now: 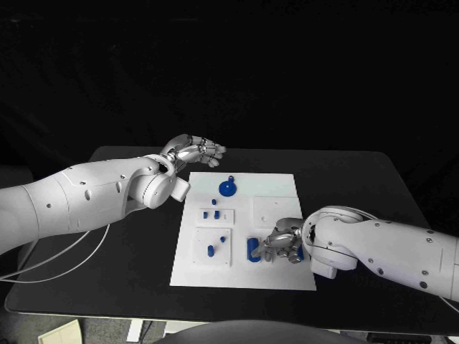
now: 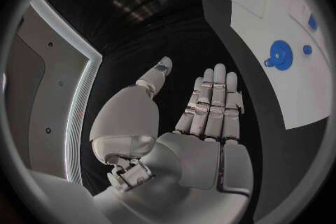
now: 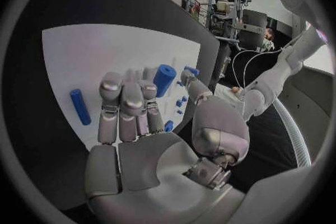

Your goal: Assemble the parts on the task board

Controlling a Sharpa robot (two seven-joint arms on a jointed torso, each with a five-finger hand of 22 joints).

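The white task board [image 1: 276,201] lies mid-table. A round blue part [image 1: 227,188] stands near its far edge, with small blue pegs [image 1: 207,213] and another peg [image 1: 211,250] nearer me. My right hand [image 1: 282,239] hovers over the board's near right corner. There its thumb and fingers [image 3: 125,102] hold nothing, near a short blue cylinder [image 3: 164,79]. A second blue cylinder [image 3: 80,106] lies flat on the board beside the hand [image 1: 254,249]. My left hand [image 1: 194,151] hovers off the board's far left corner, fingers [image 2: 212,102] straight, thumb apart, holding nothing. The round part [image 2: 280,56] is to its right.
The black table [image 1: 126,251] surrounds the board, with bare room to its left and beyond its far edge. A white cable [image 1: 59,261] hangs from my left arm over the table's near left part.
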